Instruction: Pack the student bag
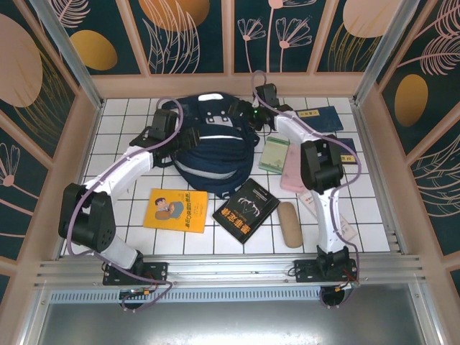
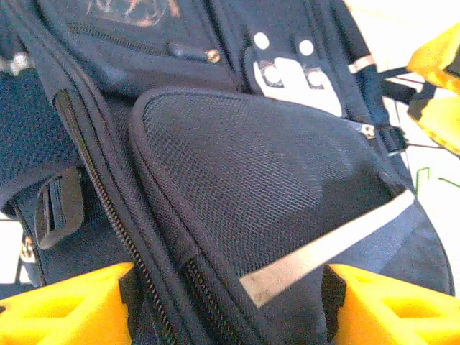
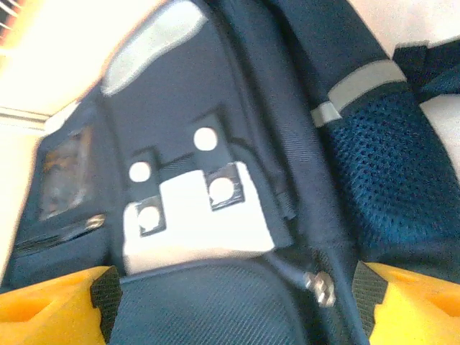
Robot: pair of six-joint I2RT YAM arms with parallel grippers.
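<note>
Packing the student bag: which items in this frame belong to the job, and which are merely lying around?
In the job now:
- student bag

Lying untouched on the table, probably contents to pack later:
- yellow book
- black book
- tan case
- green notebook
- pink booklet
- blue book

backpack (image 3: 215, 129): blurred, partly covered by the grippers | black book (image 1: 245, 210): cover lettering too small to read | pink item (image 1: 291, 176): kind unclear, partly behind right arm (image 1: 320, 169)
</note>
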